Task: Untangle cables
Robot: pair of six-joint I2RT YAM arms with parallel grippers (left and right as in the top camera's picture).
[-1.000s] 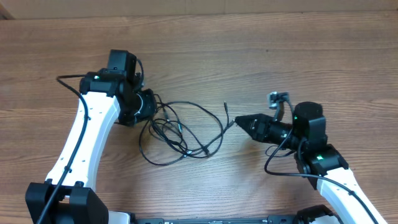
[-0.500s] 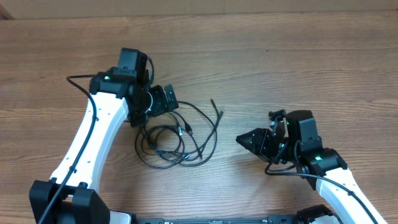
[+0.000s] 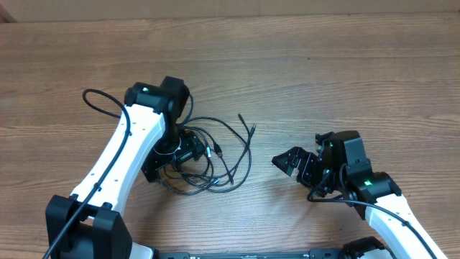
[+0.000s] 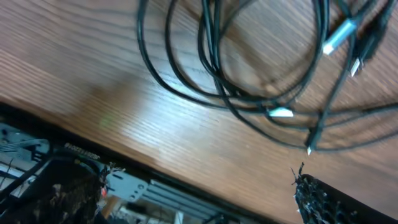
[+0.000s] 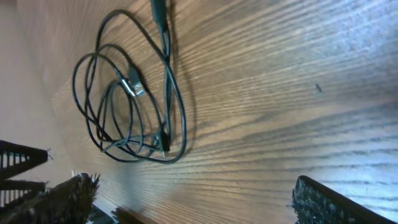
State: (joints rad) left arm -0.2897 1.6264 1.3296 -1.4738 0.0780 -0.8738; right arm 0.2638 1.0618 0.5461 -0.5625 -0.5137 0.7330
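Left gripper (image 3: 175, 158) and right gripper (image 3: 287, 160): jaws apart, both empty. Cables (image 3: 214, 150) lie in overlapping loops directly beneath the left, off to the inner side of the right. Risk: the left pinches several strands together and the pull tightens the knot.

Desk (image 3: 359, 72): wood or wood-look top with a fine streaked grain, smooth, showing a soft sheen in the wrist views. Cables (image 3: 215, 158): thin black cords in a smooth, slightly glossy plastic sheath, with plug ends (image 4: 341, 34) of bright bare metal. Left arm (image 3: 118, 162) and right arm (image 3: 394, 224): smooth glossy white plastic shells on matt black joints; right gripper (image 3: 286, 158) matt black, its pads (image 5: 336, 208) coarse and rough-edged.
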